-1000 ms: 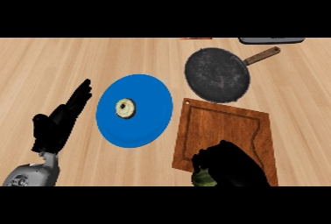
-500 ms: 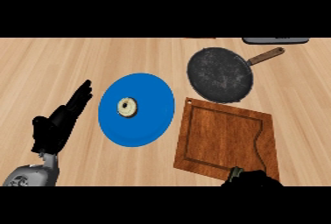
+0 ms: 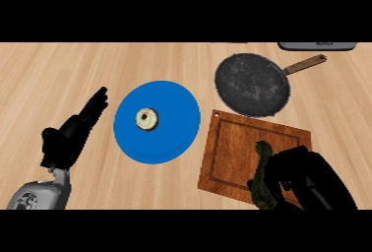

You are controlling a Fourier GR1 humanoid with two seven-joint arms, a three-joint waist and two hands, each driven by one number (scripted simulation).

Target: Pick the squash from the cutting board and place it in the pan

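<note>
Head view, contents by descending size.

Counter [image 3: 44, 69]: pale wood-grain top carrying every item below.

Blue plate [image 3: 174, 142]: round, left of centre, lying flat.

Cutting board [image 3: 240, 147]: brown wood with a routed groove near its edge, turned at a slight angle, just right of the blue plate; its near right corner is hidden under the right hand.

Pan [image 3: 253, 83]: dark, round, wooden handle pointing up and right; sits just beyond the cutting board, nothing inside it.

Right hand [image 3: 305, 177]: black, at the lower right over the board's near corner, fingers curled around the squash.

Left hand [image 3: 73, 135]: black on a grey forearm, at the left edge beside the plate, fingers straight and apart, holding nothing, resting.

Squash [image 3: 260, 179]: dark green and elongated, gripped by the right hand, mostly in view along the hand's left side, above the board.

Small pale ring-shaped item [image 3: 147, 118]: lies on the blue plate, left of its middle.
</note>
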